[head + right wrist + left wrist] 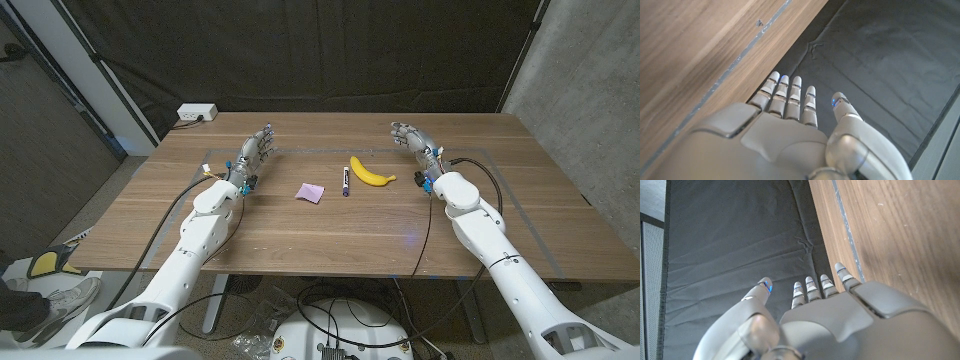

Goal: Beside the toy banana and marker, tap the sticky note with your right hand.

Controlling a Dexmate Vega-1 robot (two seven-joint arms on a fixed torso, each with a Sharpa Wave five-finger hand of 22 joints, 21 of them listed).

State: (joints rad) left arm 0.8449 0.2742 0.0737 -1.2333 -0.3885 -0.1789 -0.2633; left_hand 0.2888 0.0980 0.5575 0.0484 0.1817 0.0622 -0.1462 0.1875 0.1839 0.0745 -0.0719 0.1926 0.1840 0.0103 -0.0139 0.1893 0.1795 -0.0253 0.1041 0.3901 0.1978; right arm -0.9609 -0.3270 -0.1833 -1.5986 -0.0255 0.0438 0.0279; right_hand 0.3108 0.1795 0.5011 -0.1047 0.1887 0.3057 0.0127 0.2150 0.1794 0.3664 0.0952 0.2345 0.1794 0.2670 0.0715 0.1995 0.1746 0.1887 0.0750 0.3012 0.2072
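A small purple sticky note (pixel 310 192) lies on the wooden table (pixel 330 235) near its middle. Just to its right lies a marker (pixel 346 179) with a purple cap, and beyond that a yellow toy banana (pixel 372 174). My right hand (pixel 412 141) is at the back right of the table, a little to the right of the banana, fingers apart and holding nothing. My left hand (pixel 256 153) is at the back left, fingers stretched out and empty. The wrist views show the palm side of the left hand (pixel 840 320) and of the right hand (pixel 785 135), fingers straight.
A white power strip (pixel 196 113) sits at the table's back left corner. Black curtains hang behind the table. Cables run along both arms. A shoe (pixel 50 300) lies on the floor at the left.
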